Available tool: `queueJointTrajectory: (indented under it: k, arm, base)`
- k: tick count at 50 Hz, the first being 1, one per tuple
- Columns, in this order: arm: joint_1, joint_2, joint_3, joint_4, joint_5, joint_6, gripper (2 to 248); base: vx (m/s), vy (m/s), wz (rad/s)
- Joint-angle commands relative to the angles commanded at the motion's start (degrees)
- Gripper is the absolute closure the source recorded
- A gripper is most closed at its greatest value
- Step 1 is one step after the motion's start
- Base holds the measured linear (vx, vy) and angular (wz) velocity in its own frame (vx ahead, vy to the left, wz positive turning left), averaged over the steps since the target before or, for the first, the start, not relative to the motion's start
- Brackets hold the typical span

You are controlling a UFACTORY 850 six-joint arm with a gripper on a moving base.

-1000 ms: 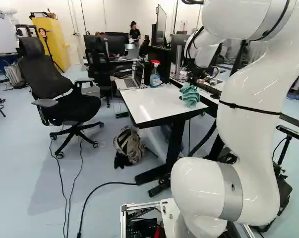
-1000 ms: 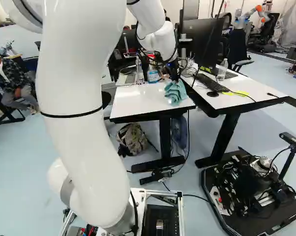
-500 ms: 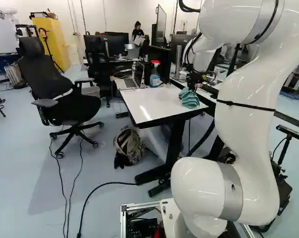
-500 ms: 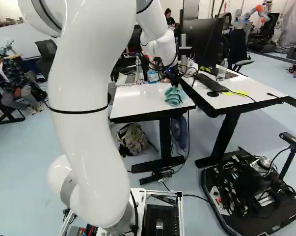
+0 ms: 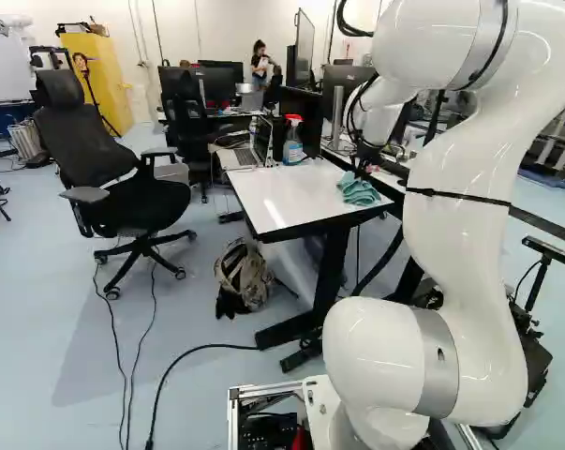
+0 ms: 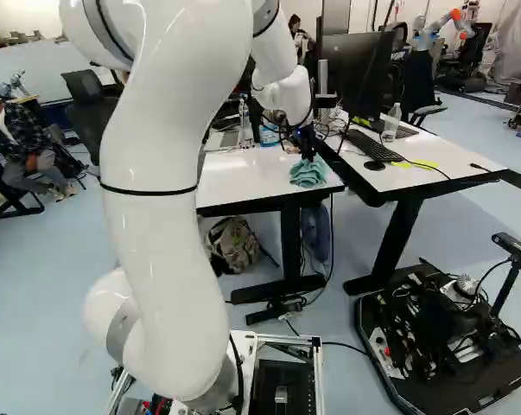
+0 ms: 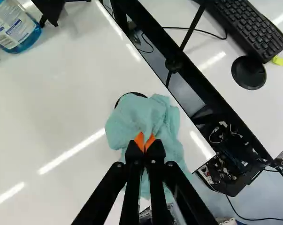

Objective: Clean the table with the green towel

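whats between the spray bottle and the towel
Bare table, apart from a thin black curved edge right by the towel; the wrist view shows this.

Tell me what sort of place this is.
Probably a robotics lab: another robot stands in the background of the right base view, a black platform crowded with cables sits nearer, and a monitor and keyboard share a desk.
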State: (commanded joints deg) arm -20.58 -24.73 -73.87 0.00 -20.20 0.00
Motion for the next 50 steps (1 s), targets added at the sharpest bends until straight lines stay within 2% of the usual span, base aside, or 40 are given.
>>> queueJointTrajectory:
  k: [19, 50]
  arm:
    - [0.00, -2.80, -0.62, 0.00, 0.00, 0.00, 228]
    - [0.00, -2.80, -0.62, 0.00, -1.12, 0.00, 228]
  base:
    - [0.000, 0.000, 0.000]
    - [0.000, 0.000, 0.000]
